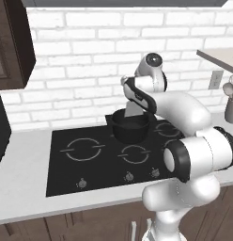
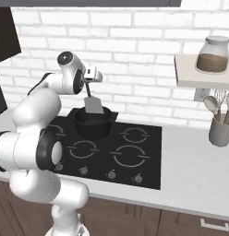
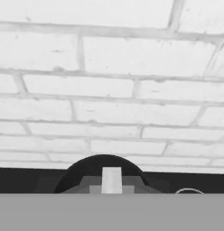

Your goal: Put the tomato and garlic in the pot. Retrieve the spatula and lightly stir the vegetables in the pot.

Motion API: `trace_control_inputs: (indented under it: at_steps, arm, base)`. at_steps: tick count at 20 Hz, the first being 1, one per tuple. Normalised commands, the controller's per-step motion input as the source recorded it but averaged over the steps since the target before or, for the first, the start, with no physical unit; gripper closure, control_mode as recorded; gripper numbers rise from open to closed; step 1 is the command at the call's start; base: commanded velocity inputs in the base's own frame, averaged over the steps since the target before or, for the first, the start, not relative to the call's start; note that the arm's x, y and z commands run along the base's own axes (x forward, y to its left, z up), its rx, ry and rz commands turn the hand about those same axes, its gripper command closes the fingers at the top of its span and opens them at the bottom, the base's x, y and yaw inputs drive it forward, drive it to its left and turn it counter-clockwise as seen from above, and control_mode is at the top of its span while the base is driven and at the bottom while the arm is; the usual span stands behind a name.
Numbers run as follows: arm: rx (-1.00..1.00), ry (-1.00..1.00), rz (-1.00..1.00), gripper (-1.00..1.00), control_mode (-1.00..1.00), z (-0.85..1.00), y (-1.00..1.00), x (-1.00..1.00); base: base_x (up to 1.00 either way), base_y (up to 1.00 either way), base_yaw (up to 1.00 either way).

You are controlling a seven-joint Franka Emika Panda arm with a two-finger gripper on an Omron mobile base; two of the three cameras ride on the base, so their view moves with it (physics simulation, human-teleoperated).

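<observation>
The small black pot [image 1: 131, 127] [image 2: 92, 123] stands on the cooktop's back burner. My gripper [image 2: 91, 77] [image 1: 124, 82] hangs above it, pointing towards the brick wall and shut on the handle of the spatula [image 2: 93, 105]. The spatula's flat pale grey blade [image 1: 133, 109] hangs down to the pot's rim. In the hand view, the pot [image 3: 82, 173] is a dark dome at the bottom, with the spatula [image 3: 111, 178] as a pale strip in front of it. The tomato and garlic are hidden; I cannot make out the pot's inside.
The black cooktop [image 1: 81, 162] [image 2: 135, 156] has burner rings and front knobs. At the right, a grey crock [image 2: 220, 132] [image 1: 230, 111] holds spoons and a whisk. A jar [image 2: 212, 54] stands on a wall shelf [image 2: 199, 76]. A dark cabinet [image 1: 12, 42] hangs upper left.
</observation>
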Motion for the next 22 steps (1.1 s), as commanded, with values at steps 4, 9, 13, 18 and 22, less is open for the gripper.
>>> trace_control_inputs:
  at_steps: [4,9,13,18,22]
  arm:
    - [0.0,0.0,0.0,1.0,-1.0,-0.17,0.01,0.35]
    - [0.0,0.0,0.0,1.0,-1.0,-0.24,0.01,0.22]
    - [0.0,0.0,0.0,1.0,-1.0,-0.34,0.03,0.11]
    - [0.0,0.01,0.0,1.0,-1.0,-0.3,0.02,0.21]
    - [0.0,0.05,0.0,1.0,-1.0,-0.46,0.01,0.02]
  base:
    - [0.0,0.0,0.0]
    - [0.0,0.0,0.0]
    - [0.0,0.0,0.0]
    - [0.0,0.0,0.0]
    - [0.0,0.0,0.0]
